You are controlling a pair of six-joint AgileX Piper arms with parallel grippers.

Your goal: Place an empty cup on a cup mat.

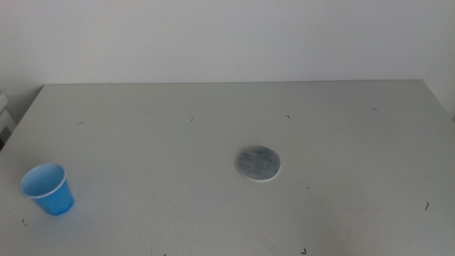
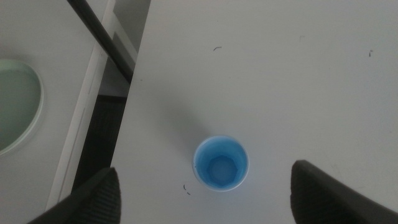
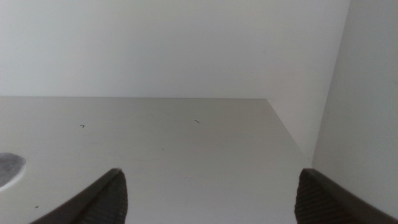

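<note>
Blue and thin-walled, the cup stands upright near the table's front left corner, well apart from the mat at the middle. My left hand hovers above it, jaws apart; my right hand waits, also apart. Squeezing hard could crush or tip it. Both arms are outside the middle view.

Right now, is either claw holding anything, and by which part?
Nothing is held. The left claw hangs open above the blue cup; the right claw is open too.
</note>
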